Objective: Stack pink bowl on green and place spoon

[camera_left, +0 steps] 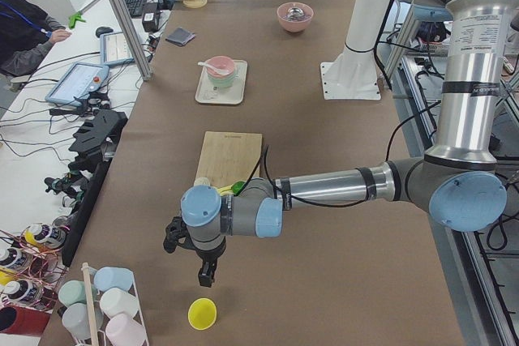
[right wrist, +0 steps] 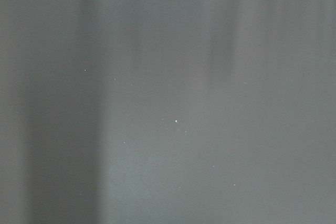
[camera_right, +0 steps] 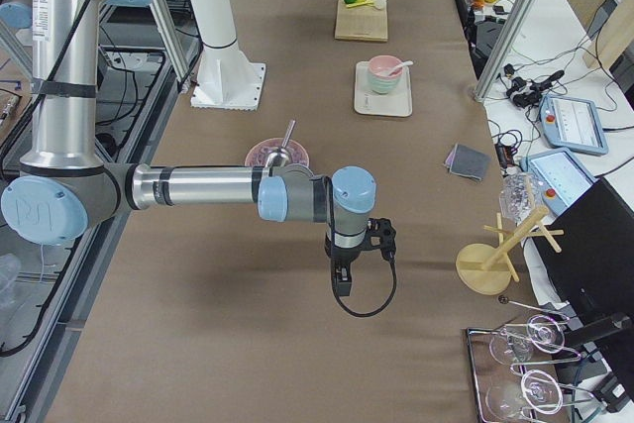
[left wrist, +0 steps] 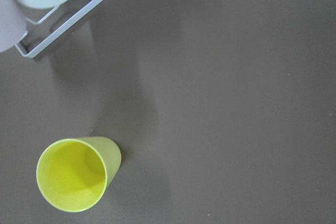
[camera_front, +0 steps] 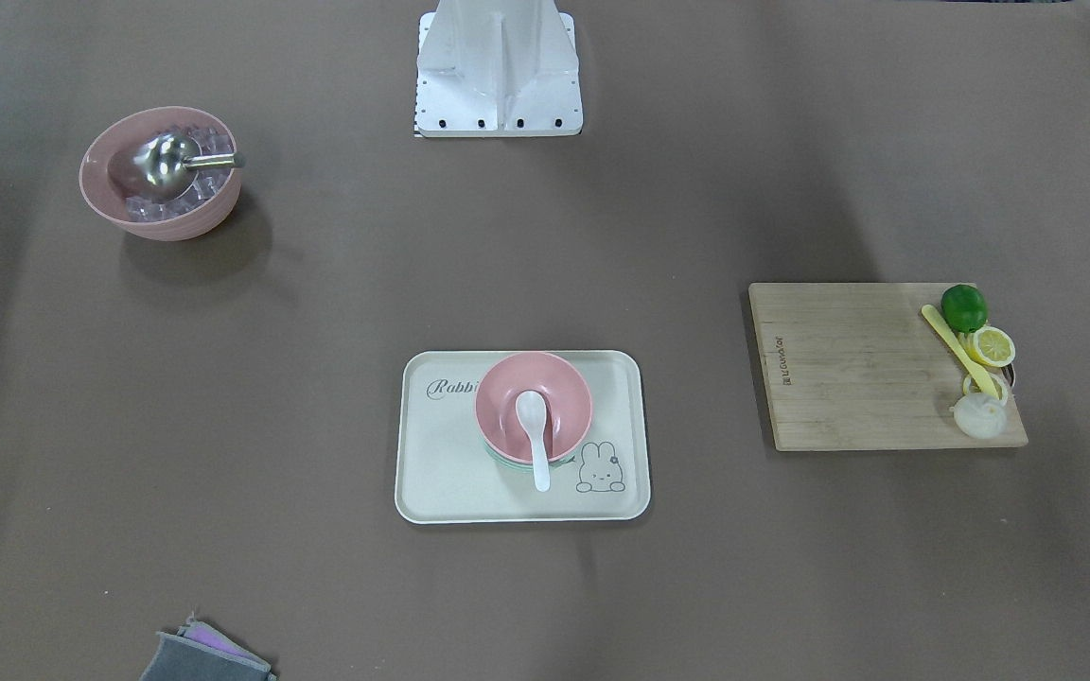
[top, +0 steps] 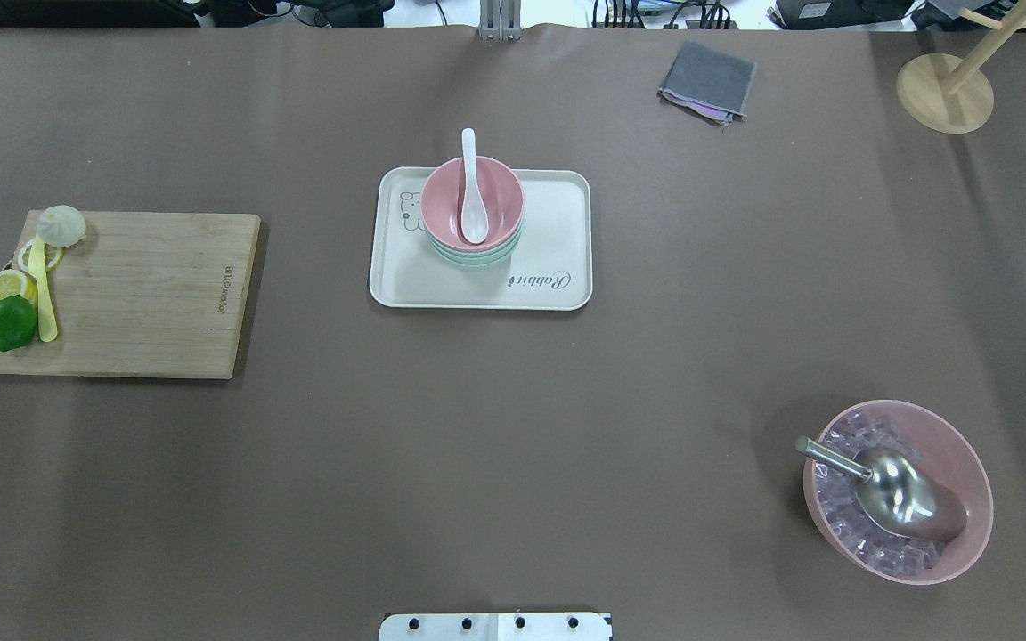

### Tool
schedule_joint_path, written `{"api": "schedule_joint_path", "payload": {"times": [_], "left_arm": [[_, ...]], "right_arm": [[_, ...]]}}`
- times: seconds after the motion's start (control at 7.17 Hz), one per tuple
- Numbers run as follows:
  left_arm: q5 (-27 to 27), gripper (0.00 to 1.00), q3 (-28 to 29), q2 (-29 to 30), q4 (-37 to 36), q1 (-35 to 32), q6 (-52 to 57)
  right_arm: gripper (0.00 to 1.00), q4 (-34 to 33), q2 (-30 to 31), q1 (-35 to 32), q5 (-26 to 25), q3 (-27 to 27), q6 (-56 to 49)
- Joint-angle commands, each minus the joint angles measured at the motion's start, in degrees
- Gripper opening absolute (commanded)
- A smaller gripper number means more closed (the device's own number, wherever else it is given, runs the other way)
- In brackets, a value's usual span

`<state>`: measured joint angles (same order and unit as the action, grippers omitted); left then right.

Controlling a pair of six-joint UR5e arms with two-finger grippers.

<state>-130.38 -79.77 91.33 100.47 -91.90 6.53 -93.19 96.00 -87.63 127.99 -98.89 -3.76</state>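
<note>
Pink plastic bowl [top: 500, 198] sits on pale green bowl [top: 475, 259]; white spoon [top: 473, 210] handle overhangs, may tip out. I can't tell left gripper [camera_left: 206, 271] or right gripper [camera_right: 342, 282] finger state.

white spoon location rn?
Overhead view: the white spoon lies in the pink bowl, stacked on the green bowl on the rabbit tray mid-table, handle overhanging the rim away from the robot.

Left arm [camera_left: 324, 188]: silver tubes, grey joint housings, light-blue round caps, black seam bands; a thin black cable [camera_left: 265, 169] arched over the forearm. Left gripper [camera_left: 206, 275]: black. Right arm [camera_right: 198, 188]: same finish; one blue cap carried a white logo. Right gripper [camera_right: 342, 287]: black, with a looped black lead [camera_right: 393, 274]. Pedestal [camera_front: 500, 66]: white, bolted base plate.
</note>
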Motion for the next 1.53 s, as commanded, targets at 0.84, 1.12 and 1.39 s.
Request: {"api": "schedule_joint_path", "payload": {"times": [0.84, 1.12, 1.39], "left_arm": [[-2.42, 0.98, -19.19, -5.55, -12.14, 0.06, -6.0], [-2.42, 0.98, -19.46, -5.73, -12.23, 0.06, -6.08], [-2.42, 0.98, -19.72, -5.9, -12.23, 0.06, -6.09]], "right_arm": [[1.0, 0.02, -0.11, 0.0, 2.08, -0.33, -0.02], [1.0, 0.02, -0.11, 0.0, 2.09, -0.16, -0.02], [1.0, -0.06, -0.11, 0.0, 2.27, 0.02, -0.02]]}}
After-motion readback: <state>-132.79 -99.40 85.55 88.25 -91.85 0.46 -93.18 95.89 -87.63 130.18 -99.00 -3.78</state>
